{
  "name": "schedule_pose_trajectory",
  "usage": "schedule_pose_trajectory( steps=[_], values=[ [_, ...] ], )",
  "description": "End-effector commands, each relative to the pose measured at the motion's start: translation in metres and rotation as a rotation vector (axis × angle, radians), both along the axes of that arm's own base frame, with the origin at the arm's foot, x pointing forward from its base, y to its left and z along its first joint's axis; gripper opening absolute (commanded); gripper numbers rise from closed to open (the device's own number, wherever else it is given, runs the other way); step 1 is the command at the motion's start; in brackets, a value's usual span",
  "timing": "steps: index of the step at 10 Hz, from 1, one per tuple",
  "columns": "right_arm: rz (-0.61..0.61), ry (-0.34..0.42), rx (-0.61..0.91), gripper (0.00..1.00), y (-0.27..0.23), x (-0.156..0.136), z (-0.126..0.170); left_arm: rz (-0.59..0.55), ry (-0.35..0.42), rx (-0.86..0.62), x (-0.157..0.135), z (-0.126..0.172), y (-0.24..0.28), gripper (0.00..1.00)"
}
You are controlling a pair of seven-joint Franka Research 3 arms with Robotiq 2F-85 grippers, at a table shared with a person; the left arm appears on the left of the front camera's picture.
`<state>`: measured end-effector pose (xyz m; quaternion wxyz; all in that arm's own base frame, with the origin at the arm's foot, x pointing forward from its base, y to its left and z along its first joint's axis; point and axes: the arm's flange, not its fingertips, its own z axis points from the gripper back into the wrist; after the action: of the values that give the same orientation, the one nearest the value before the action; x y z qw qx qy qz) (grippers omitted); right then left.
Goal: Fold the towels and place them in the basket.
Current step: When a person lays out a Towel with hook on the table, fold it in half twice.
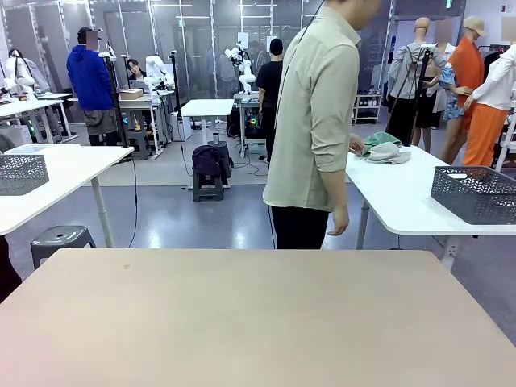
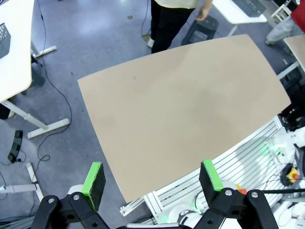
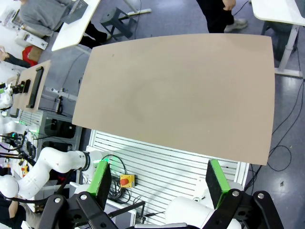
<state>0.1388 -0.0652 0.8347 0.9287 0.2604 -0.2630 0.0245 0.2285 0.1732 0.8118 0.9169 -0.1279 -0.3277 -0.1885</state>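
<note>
No readable text, labels, brands or numbers in any view; any background print is too small to make out.

1. The front camera sat low at the robot's edge of the table [image 1: 258, 322]. It faced level across the top toward the person [image 1: 314, 121] standing just beyond the far edge.
2. The left wrist camera hung high over the table's near side. It looked steeply down past the left gripper [image 2: 151, 166], whose fingers were spread wide, and the tabletop lay skewed in its frame.
3. The right wrist camera likewise hung high and looked down past the right gripper [image 3: 158, 164].
4. All three views shared the tabletop, and both wrist views caught the person's legs at its far edge.
</note>
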Motion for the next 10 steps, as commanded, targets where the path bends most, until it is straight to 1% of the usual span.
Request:
schedule_pose_trajectory(
  steps=[1,10],
  values=[
    [-0.01,-0.003,-0.003,1.0,-0.0002,-0.0022,0.0008,0.008,0.001,0.005,-0.0012,0.0006,-0.0019,1.0],
    [-0.01,-0.003,-0.003,1.0,-0.0002,-0.0022,0.0008,0.008,0.001,0.005,-0.0012,0.0006,-0.0019,1.0]
  ],
)
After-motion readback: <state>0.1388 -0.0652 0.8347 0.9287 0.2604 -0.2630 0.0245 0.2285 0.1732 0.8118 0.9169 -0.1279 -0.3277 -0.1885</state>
